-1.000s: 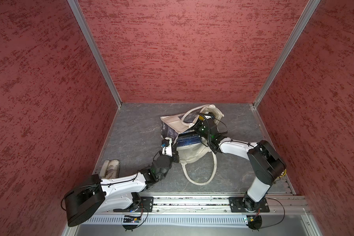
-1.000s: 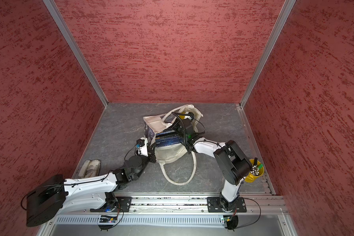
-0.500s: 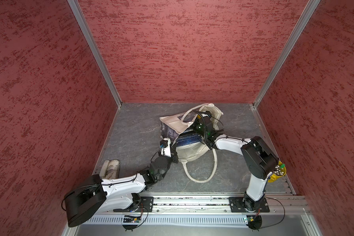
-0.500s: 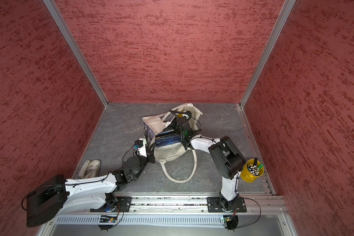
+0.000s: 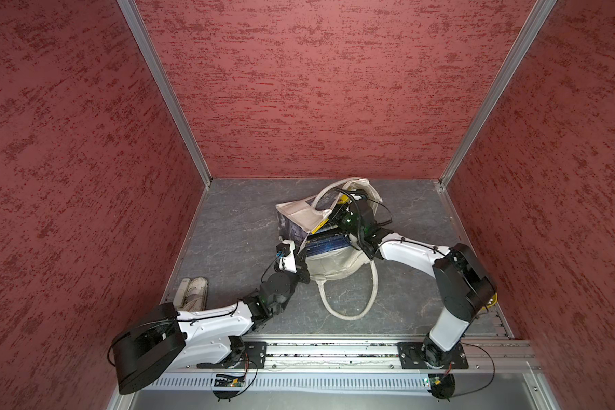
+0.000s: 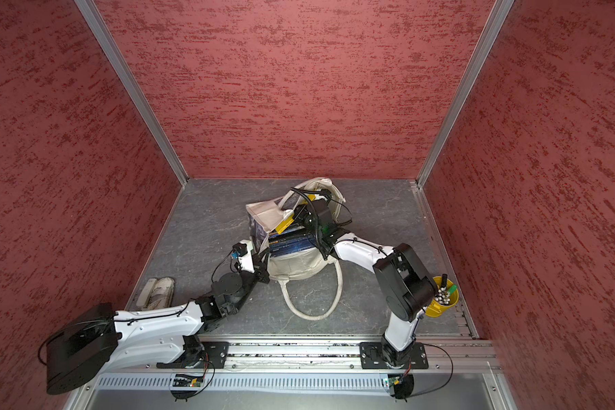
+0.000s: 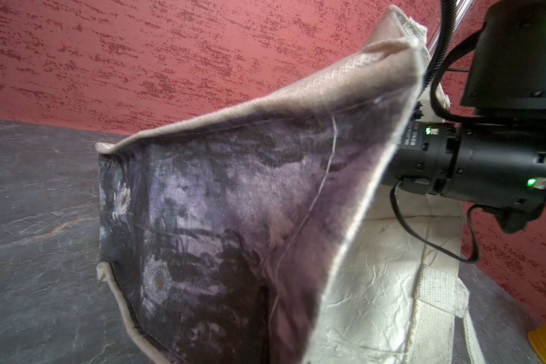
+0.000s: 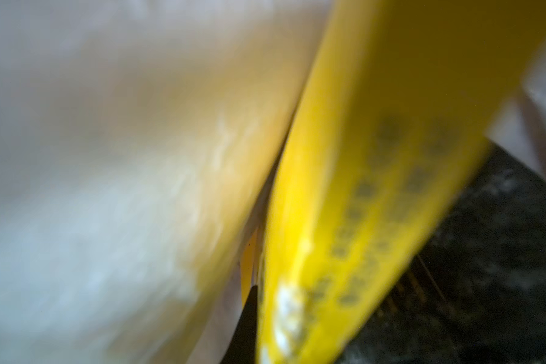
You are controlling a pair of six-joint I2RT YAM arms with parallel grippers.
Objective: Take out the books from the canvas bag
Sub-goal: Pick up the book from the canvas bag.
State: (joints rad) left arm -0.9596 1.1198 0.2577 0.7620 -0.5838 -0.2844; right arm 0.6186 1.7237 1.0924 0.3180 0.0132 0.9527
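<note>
The cream canvas bag [image 5: 299, 213] [image 6: 267, 213] lies on the grey floor with its mouth turned toward the right arm. Its dark painting print fills the left wrist view [image 7: 234, 205]. My left gripper [image 5: 300, 255] [image 6: 263, 257] is shut on the bag's near edge. A stack of navy books [image 5: 325, 245] [image 6: 290, 243] shows in the mouth. A yellow book [image 5: 321, 223] [image 6: 284, 223] [image 8: 360, 157] is tilted above the stack. My right gripper [image 5: 338, 218] [image 6: 300, 216] reaches into the mouth and is shut on the yellow book. One dark finger [image 8: 246, 315] lies against the book's spine.
A cream handle loop [image 5: 348, 312] [image 6: 313, 312] trails toward the front rail [image 5: 334, 349]. A small yellow bucket of pens [image 6: 442, 300] stands behind the right elbow. A pale pair of shoes [image 5: 192, 293] [image 6: 157, 291] lies at the left wall. Red walls close three sides.
The right elbow swung left and came back while the gripper stayed in the bag's mouth. Its jaws closed in on the yellow book. The left arm kept still.
</note>
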